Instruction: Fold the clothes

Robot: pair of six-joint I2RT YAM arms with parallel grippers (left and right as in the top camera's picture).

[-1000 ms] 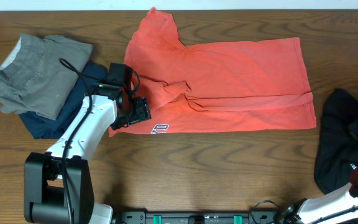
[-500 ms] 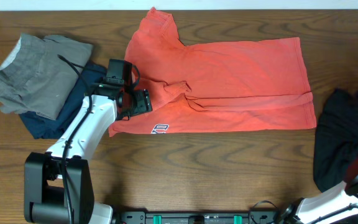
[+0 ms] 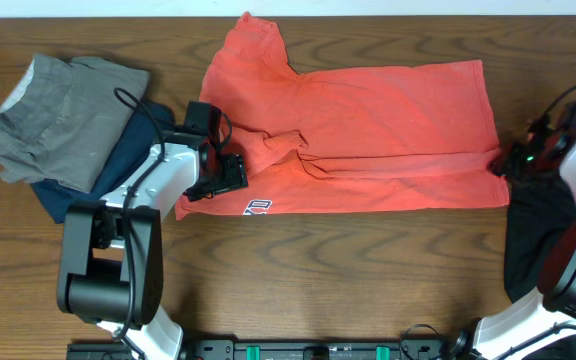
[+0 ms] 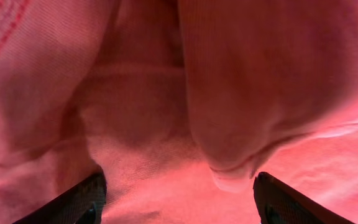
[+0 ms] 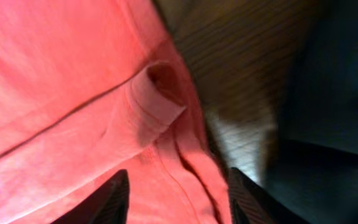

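Wooden table [image 3: 368, 260] under the overhead camera, and the coral-red T-shirt [image 3: 388, 130] lies spread across the middle of it, with a long crease along its lower part and a small white print [image 3: 257, 207] at the lower left edge. Left gripper [image 3: 230, 172] sits right on that left end, just above the print; seen from its wrist, the fingers [image 4: 73, 202] stand wide apart over bunched red cloth, nothing pinched. Right gripper [image 3: 513, 163] is at the shirt's lower right corner, fingers [image 5: 114, 196] parted either side of the rolled hem, not clamped. Black garment [image 3: 533, 250] is heaped by the right edge; grey garment [image 3: 63, 115] is stacked on a navy garment [image 3: 98, 195] far left
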